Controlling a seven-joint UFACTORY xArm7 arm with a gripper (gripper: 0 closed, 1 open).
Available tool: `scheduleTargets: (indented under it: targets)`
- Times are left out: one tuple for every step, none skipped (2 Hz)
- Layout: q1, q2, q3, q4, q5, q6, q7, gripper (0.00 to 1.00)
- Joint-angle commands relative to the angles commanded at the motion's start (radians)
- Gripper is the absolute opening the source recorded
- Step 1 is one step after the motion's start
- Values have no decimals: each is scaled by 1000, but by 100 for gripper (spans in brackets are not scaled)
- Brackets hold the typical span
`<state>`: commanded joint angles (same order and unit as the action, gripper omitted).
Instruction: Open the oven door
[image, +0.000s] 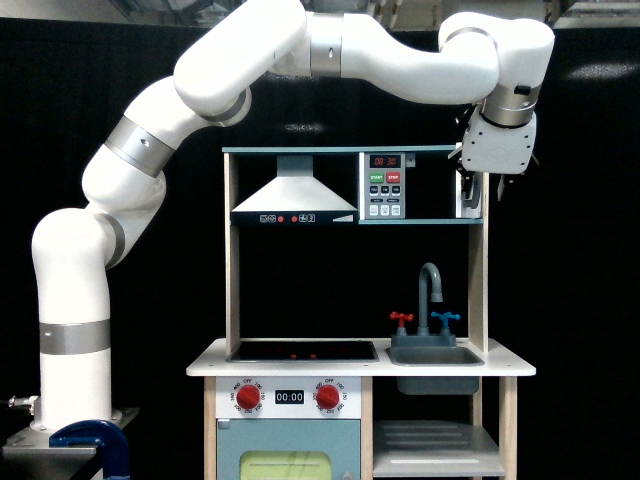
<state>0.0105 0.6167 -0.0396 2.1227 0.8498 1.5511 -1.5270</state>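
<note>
Oven door (464, 196) stands swung out edge-on, gripper (484, 190) beside it, its jaws spread open

arm: white xArm (300, 50) arches from base at the exterior view's left over the toy kitchen (360, 357) | gripper (484, 190): points down at upper right shelf, fingers spread, beside the oven door (467, 195), which stands swung out edge-on | microwave panel (386, 187): left of the dark opening | below: faucet (431, 290), sink (435, 356), red knobs (248, 397)

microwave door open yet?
Open: the door stands edge-on at the dark compartment's right side, beside the gripper.
</note>
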Motion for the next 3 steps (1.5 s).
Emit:
scheduleTargets:
  targets:
    - [-79, -131, 20, -229, -17, -21, -116, 100]
    - [-211, -383, -15, -686, -45, -41, -378, 100]
    - [-255, -414, -25, -764, -61, -39, -447, 100]
